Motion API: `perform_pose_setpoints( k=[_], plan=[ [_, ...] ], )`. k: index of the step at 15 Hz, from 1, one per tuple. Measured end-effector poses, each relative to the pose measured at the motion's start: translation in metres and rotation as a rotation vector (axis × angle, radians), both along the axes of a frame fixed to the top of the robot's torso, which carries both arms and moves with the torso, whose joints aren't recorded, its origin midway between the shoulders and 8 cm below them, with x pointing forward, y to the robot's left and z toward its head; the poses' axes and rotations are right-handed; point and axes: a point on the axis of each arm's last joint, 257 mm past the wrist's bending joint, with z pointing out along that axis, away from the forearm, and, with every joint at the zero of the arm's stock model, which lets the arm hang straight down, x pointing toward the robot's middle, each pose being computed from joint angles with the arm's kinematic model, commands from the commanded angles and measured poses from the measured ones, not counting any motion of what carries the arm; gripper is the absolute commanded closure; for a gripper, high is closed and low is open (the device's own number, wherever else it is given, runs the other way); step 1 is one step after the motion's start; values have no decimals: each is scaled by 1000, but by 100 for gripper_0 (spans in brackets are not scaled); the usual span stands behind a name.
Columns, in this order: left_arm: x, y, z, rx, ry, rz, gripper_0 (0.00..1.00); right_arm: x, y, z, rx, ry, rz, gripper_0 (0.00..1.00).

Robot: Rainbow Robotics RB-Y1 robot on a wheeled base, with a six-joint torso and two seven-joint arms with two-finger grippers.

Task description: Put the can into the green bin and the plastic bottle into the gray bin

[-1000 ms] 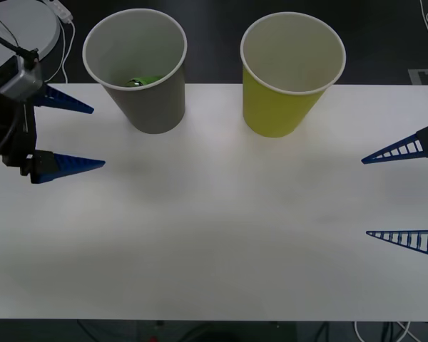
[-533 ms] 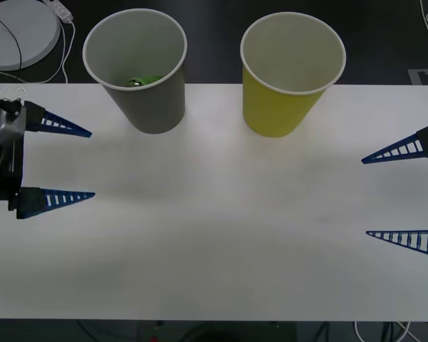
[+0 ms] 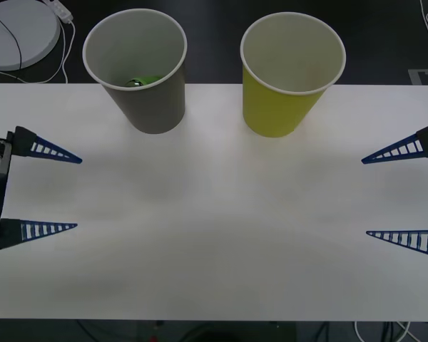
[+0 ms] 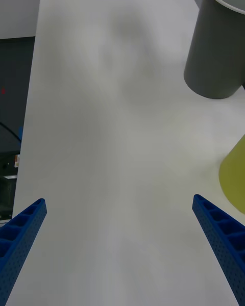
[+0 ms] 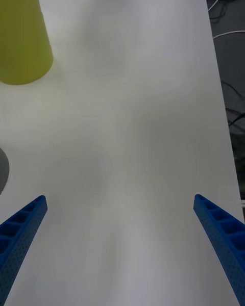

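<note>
The gray bin (image 3: pixel 139 78) stands upright at the back left of the table, and a bit of the green plastic bottle (image 3: pixel 143 81) shows deep inside it. To its right stands the green bin (image 3: pixel 285 85), also upright; the can is out of view. My left gripper (image 3: pixel 78 194) is open at the table's left edge, holding nothing, well in front of the gray bin. At the right edge my right gripper (image 3: pixel 365 197) is open and holds nothing. The right wrist view shows the gray bin (image 4: pixel 214 46) and part of the green bin (image 4: pixel 235 176); the left wrist view shows the green bin (image 5: pixel 20 35).
The white table (image 3: pixel 214 242) spreads bare between the two grippers and in front of both bins. A round white disc (image 3: pixel 18 32) with a cable lies off the table at the back left. More cables (image 5: pixel 227 41) run over the dark floor beside the table.
My left gripper has drawn back from beside the gray bin toward the table's front left, staying open. The right gripper and both bins have not moved.
</note>
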Motion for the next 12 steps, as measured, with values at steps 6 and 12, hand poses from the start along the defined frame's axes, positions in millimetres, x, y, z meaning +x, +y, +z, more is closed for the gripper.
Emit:
perform_pose_setpoints(
  k=[6,12],
  plan=[
    [1,7,-7,45,-21,-13,0,0,0,0,0,0,0,0],
    [-1,10,-9,50,-11,-17,0,0,0,0,0,0,0,0]
  ],
)
